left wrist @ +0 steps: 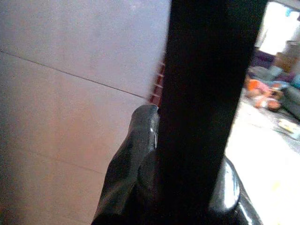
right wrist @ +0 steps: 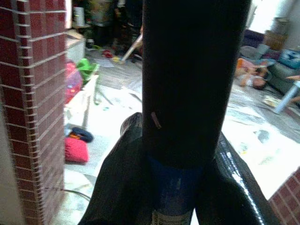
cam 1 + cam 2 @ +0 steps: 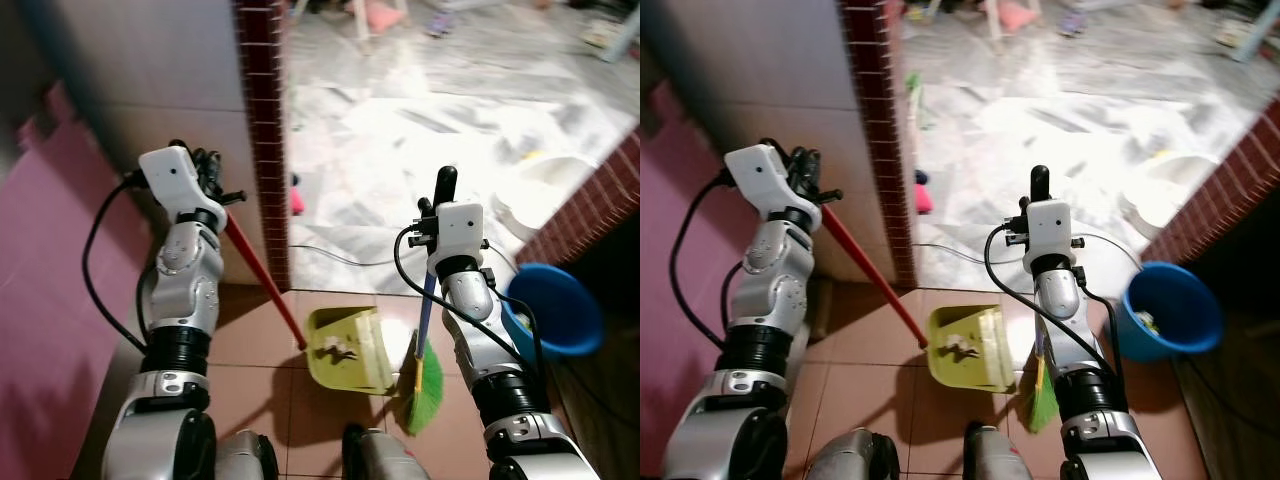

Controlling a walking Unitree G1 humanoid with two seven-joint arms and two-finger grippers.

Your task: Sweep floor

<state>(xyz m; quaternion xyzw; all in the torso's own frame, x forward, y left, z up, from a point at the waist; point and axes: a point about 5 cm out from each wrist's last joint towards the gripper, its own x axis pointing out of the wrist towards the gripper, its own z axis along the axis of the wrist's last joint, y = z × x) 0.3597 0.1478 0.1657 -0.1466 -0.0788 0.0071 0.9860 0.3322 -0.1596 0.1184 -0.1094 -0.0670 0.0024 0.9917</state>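
Fingers of the right gripper (image 3: 444, 192) are clamped around the black top of a broom handle (image 2: 192, 79), as is seen close up from the right wrist, where the smooth round shaft turns blue just below the grip. The handle is held nearly upright, and the broom's (image 3: 424, 352) fan of green bristles, edged with yellow, rests on the terracotta floor tiles (image 3: 255, 345). Just beside the bristles, toward the robot's left, a yellow-green plastic dustpan (image 3: 347, 347) is held off the tiles, with a small clump of pale debris (image 3: 338, 350) lying in its shallow scoop. The dustpan's thin red handle (image 3: 262, 277) slants up to the left gripper (image 3: 210, 175), whose fingers are closed on its upper end. A glossy black finger (image 1: 129, 164) is seen pressed against the dark shaft from the left wrist. Beside the left arm a smooth grey wall is edged by a column of small dark red bricks (image 3: 264, 130). A round blue plastic bucket (image 3: 556, 308) stands near the right arm, against a low brick wall (image 3: 590, 205). Beyond the column a polished white marble floor (image 3: 440, 110) is spread out.
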